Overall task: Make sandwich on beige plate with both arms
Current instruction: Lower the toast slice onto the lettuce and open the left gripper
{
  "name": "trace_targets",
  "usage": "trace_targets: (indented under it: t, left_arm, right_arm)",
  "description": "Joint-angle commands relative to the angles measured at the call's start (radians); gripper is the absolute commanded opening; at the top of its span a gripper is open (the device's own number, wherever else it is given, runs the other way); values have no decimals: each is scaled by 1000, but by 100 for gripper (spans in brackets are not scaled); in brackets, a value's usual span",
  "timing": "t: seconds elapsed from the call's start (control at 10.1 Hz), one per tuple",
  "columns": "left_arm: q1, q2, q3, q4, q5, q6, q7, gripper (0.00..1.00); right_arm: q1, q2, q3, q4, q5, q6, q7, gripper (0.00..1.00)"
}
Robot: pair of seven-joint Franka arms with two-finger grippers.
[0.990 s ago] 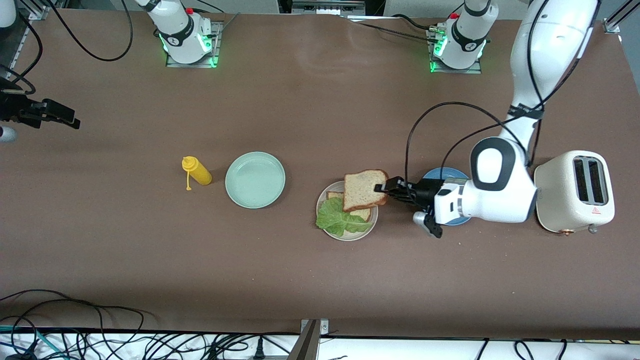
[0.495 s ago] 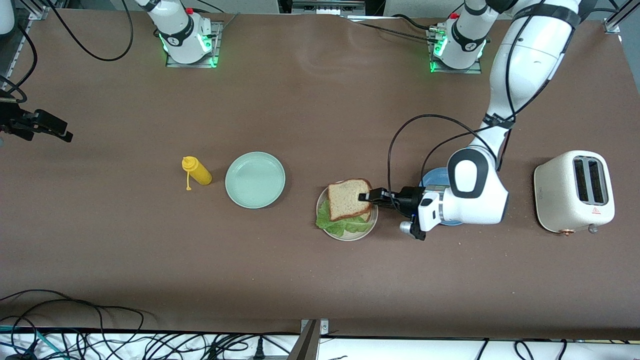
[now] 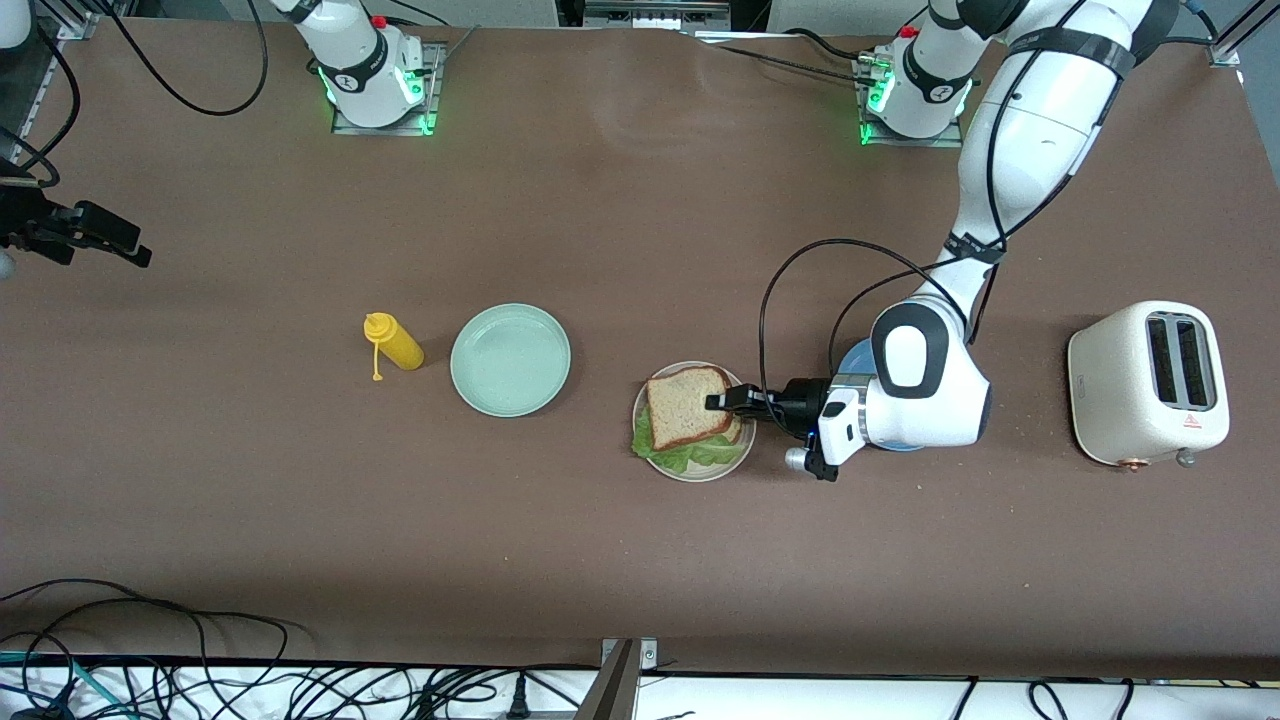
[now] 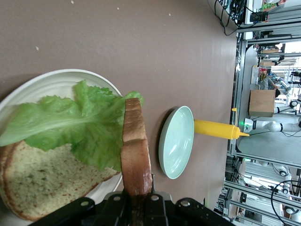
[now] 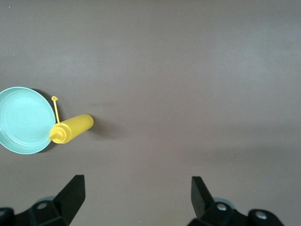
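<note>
The beige plate (image 3: 694,470) carries a tan bread slice (image 4: 42,179) with a ruffled green lettuce leaf (image 3: 680,455) on it. My left gripper (image 3: 722,402) is shut on the crust edge of a second bread slice (image 3: 685,405), which it holds tilted over the lettuce and lower slice. In the left wrist view that held slice (image 4: 135,155) shows edge-on between the jaws of the left gripper (image 4: 137,197), with the lettuce (image 4: 70,122) and plate (image 4: 47,77) beneath. My right gripper (image 3: 130,245) waits over the table's edge at the right arm's end, open and empty (image 5: 136,193).
A mint-green plate (image 3: 510,359) and a lying yellow squeeze bottle (image 3: 395,342) sit toward the right arm's end from the beige plate. A blue plate (image 3: 855,355) lies partly under the left arm. A cream toaster (image 3: 1148,383) stands at the left arm's end.
The left gripper has carried the held bread slice down and toward the right arm's end, from tilted above the plate's rim to still tilted over the lettuce. The right gripper shifted slightly.
</note>
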Motion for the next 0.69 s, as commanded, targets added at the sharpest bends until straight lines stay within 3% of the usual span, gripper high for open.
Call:
trace_targets:
  t: [0.0, 0.2, 0.3, 0.4, 0.59]
  left_arm:
    - [-17, 29, 13, 28, -30, 10, 55, 0]
    - [-17, 45, 15, 28, -28, 10, 73, 2]
    - [-17, 50, 19, 28, -22, 10, 80, 48]
    - [-15, 52, 22, 28, -22, 13, 108, 70]
    - [-15, 50, 22, 28, -22, 36, 122, 85]
  right_arm:
    - [-6, 4, 7, 14, -10, -9, 4, 100]
    - [11, 26, 16, 54, -50, -21, 1, 100]
    - [15, 26, 19, 69, -58, -64, 1, 100]
    - [15, 24, 16, 100, -66, -78, 2, 100]
    - [11, 23, -14, 198, -52, -165, -5, 100]
